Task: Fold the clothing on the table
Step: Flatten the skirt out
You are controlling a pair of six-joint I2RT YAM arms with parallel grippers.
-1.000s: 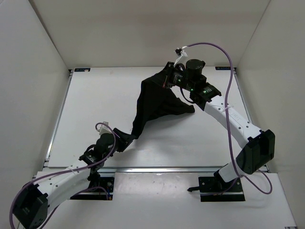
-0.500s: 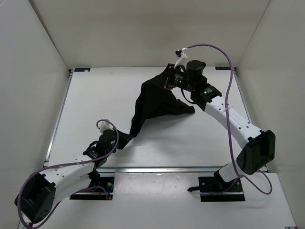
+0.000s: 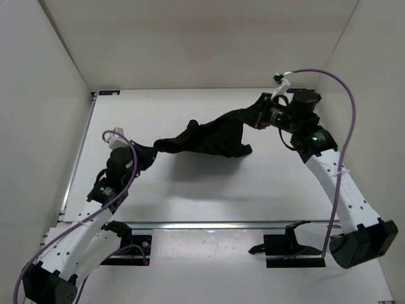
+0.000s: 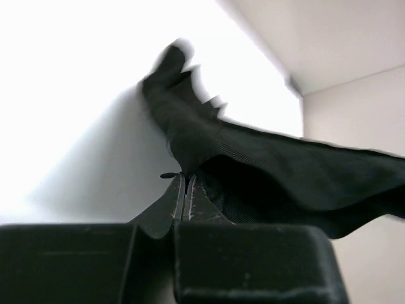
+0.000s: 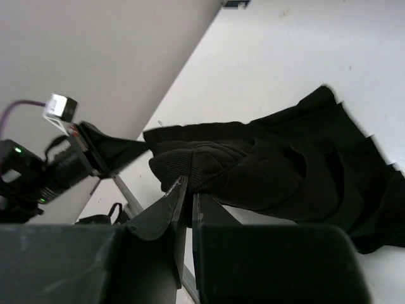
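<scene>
Clamping clothing (image 3: 212,136), left end effector (image 4: 183,183), right end effector (image 5: 188,190)

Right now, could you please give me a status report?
Both shut: left gripper on one end of the black pleated fabric garment, right gripper on the other. Garment strung between them over the white flat table. Nothing seen in the way.

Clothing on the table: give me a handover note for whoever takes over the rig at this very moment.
Left gripper: jaws shut on one end of the clothing.
Right gripper: jaws shut on the opposite end.
Position: the garment is bunched and stretched between the two grippers over the middle of the table, sagging in between.
Done: both ends are gripped; no fold is made yet.
Left: spread it flat on the table, then fold it.
</scene>
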